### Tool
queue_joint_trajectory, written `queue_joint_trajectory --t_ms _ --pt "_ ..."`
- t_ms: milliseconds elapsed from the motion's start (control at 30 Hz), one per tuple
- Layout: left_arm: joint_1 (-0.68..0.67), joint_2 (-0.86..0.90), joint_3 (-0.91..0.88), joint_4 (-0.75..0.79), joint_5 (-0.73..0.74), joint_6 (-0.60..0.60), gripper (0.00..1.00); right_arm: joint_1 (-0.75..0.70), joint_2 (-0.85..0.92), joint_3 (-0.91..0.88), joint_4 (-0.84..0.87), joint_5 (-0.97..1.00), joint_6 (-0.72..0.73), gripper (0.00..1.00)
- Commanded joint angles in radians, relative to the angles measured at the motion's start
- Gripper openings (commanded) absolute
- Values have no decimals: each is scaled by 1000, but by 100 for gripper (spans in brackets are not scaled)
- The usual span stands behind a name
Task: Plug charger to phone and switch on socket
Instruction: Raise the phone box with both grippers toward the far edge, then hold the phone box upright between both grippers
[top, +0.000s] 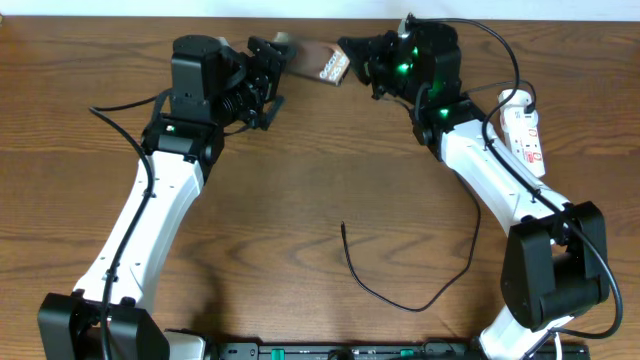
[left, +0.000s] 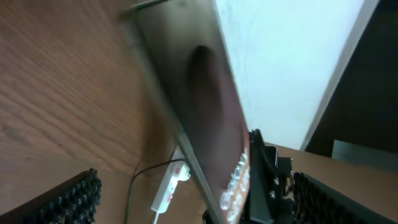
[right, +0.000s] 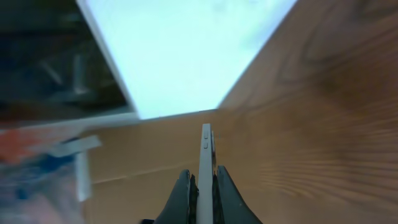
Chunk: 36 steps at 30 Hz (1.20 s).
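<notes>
Firmly, the right gripper (right: 204, 182) pinches the phone (right: 206, 146) edge-on while the left gripper (top: 268, 84) stands spread close by.

My left arm (top: 150, 215) and right arm (top: 490, 175) stretch to the far side of the tabletop and turn inward, wrists facing. My left hand (top: 276, 76) has its fingers spread wide. My right hand (right: 206, 179) is clamped on the phone (right: 206, 152) — thin edge between the fingers.
</notes>
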Motion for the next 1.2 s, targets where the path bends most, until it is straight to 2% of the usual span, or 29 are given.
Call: queue_joint_trajectory --t_ms 0,200,567,967,1167 --pt "13 -12 19 41 14 30 96 -24 -9 19 36 -16 142 1" --pt "43 -12 19 175 13 30 96 -24 -9 19 68 -16 184 2" --pt "48 -12 19 389 -4 29 96 -3 -9 19 225 -16 349 2" --pt "48 -7 18 413 -19 -6 95 56 -9 19 294 -16 378 2" --pt "48 -7 18 419 -32 -20 84 77 -9 19 294 -22 375 1"
